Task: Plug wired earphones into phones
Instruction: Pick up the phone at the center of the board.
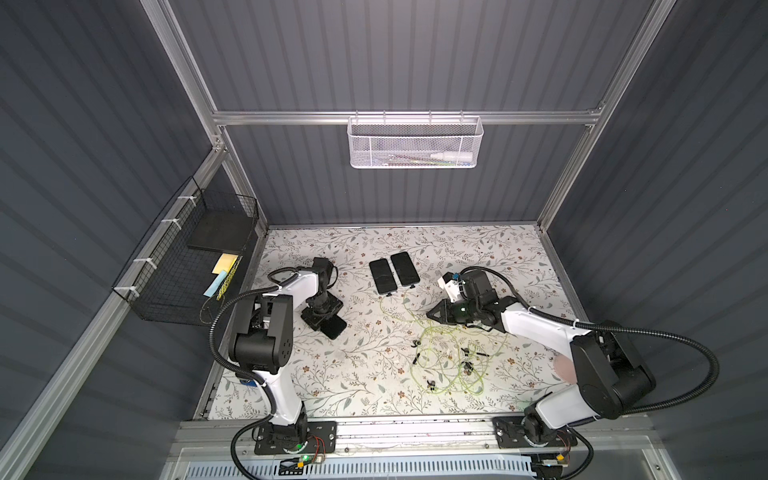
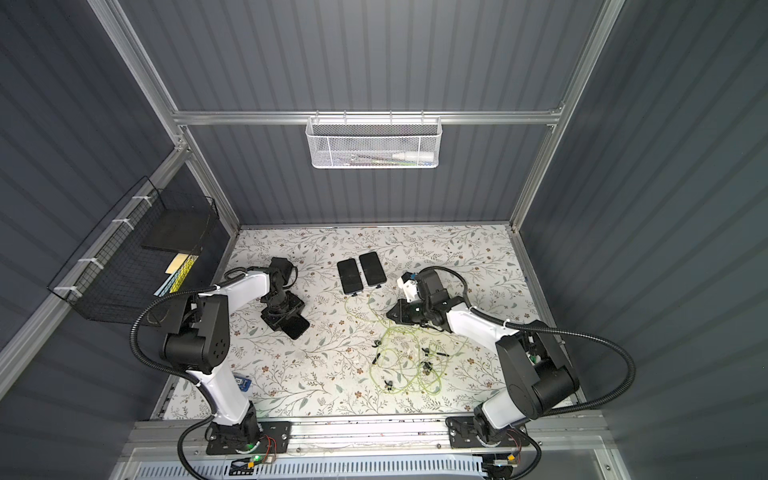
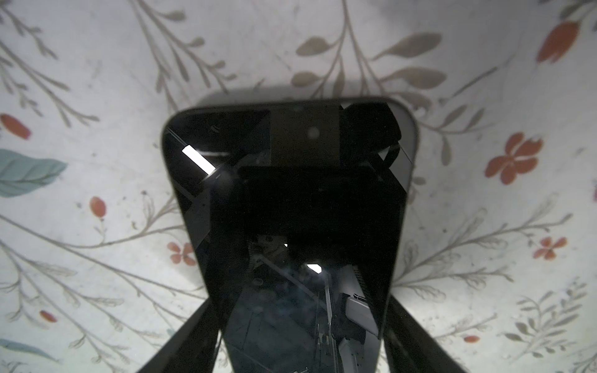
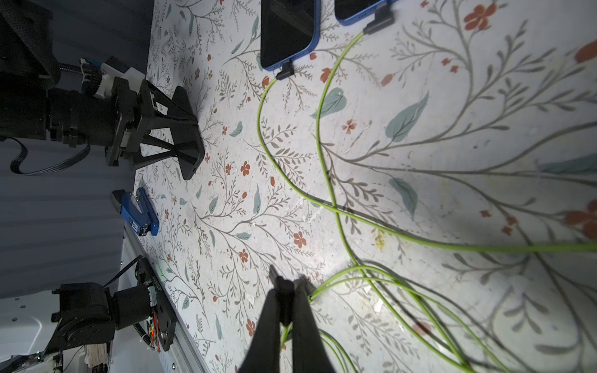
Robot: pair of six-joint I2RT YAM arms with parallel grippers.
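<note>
The white floral-print tabletop is evenly lit from overhead in both top views; grey ribbed walls at 9 and 3 o'clock are dim. Ceiling lights are mirrored in a glossy black phone screen; wrist-view edges are blurred.

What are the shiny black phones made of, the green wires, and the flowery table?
The phones: probably glass fronts, glossy; they mirror bright lights. The green wires: likely rubbery plastic, smooth; they bend in loose loops. The table: looks like a matte printed sheet, perhaps vinyl or paper.
</note>
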